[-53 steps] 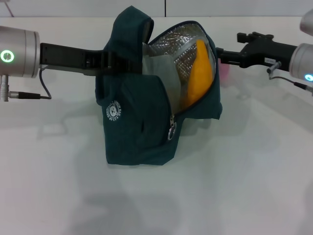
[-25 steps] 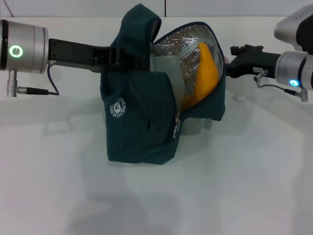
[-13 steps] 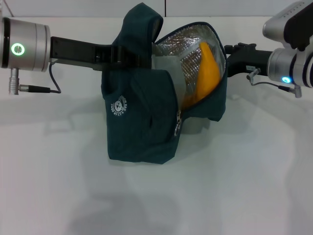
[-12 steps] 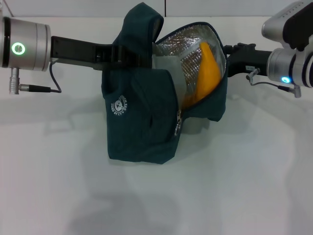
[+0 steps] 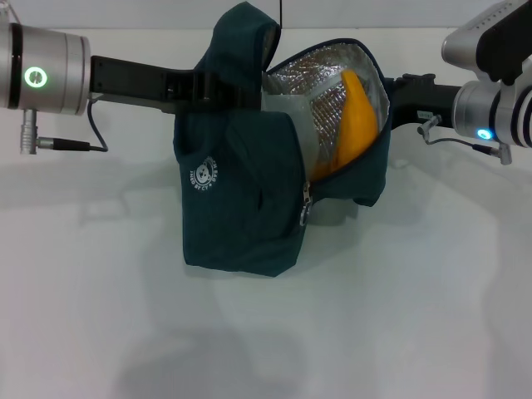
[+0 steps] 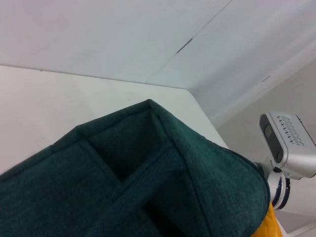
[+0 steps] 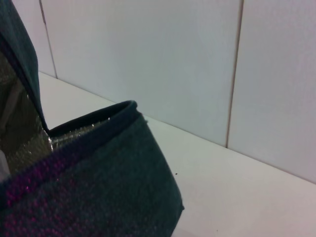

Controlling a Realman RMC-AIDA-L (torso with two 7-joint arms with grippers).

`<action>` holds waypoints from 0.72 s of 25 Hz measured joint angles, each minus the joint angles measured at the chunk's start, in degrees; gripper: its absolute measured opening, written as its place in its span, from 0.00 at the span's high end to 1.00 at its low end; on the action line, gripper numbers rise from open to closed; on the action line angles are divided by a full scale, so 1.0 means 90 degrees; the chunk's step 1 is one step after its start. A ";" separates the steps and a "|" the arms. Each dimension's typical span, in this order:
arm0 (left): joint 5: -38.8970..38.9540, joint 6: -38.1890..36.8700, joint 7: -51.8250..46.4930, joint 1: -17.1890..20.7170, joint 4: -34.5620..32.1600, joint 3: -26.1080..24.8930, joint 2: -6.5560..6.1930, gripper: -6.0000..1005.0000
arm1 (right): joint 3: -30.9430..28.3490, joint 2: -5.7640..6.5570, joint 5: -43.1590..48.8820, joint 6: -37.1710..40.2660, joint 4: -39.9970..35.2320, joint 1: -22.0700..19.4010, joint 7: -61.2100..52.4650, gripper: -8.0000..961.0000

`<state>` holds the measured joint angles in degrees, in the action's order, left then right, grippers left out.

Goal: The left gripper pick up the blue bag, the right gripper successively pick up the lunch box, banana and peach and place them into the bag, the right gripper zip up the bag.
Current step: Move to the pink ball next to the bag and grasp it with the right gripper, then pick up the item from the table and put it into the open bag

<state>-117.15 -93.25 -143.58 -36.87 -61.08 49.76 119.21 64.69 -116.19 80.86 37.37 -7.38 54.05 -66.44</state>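
Right gripper (image 5: pixel 392 101), fingers hidden behind the bag (image 5: pixel 241 208) rim at upper right: your peach could snag there.

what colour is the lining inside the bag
Silver, a crinkled foil lining inside the dark teal blue bag; the head view shows it best.

A big white table (image 5: pixel 399 316) fills most of the head view, from the bottom edge up to a pale wall near the top. One thing sits on it: the blue bag (image 5: pixel 241 216), a little above the middle of the frame. The bag's bottom rests on the table, and soft grey shadows lie below it and to its left.
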 joint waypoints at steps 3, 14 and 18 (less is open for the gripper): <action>0.0000 0.0000 0.0001 -0.0001 0.0000 -0.0002 -0.0005 0.96 | 0.0000 0.0000 0.0000 0.0028 -0.0030 -0.0002 0.0000 0.24; 0.0000 0.0000 0.0007 0.0045 0.0000 -0.0002 -0.0013 0.96 | -0.0056 0.0000 -0.0015 0.0144 -0.0141 -0.0135 0.0010 0.52; 0.0000 -0.0001 0.0007 0.0060 0.0000 -0.0002 -0.0009 0.96 | -0.0024 0.0000 -0.0085 0.0168 -0.0342 -0.0327 0.0010 0.72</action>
<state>-117.15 -93.25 -143.52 -36.33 -61.08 49.75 119.14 64.47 -116.19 80.09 38.88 -10.46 51.11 -66.35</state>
